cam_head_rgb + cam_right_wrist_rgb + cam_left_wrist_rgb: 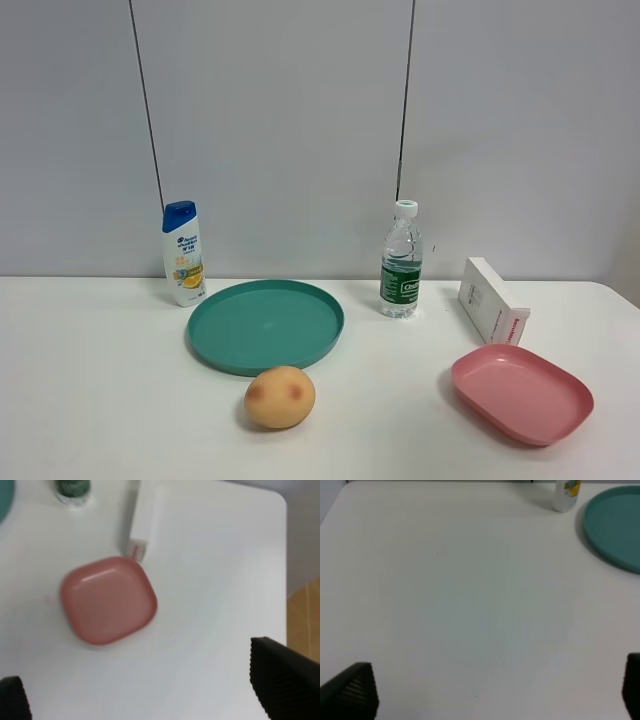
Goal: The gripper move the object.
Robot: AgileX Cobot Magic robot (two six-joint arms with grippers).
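Lying carton (490,298), red side lettering unreadable

Neither arm shows in the high view. Each wrist view has its pincer, left (495,692) and right (145,695), spread wide, holding nothing.

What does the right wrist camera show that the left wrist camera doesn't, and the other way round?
Only the right wrist view shows the pink tray, the long white carton lying just behind it, the base of the water bottle, and the right gripper, fingertips wide apart and empty.

Only the left wrist view shows the shampoo bottle and the left gripper, also open with nothing between its fingers.

Both show the white table and part of the teal plate, though in the right wrist view it is only a sliver at the frame edge.
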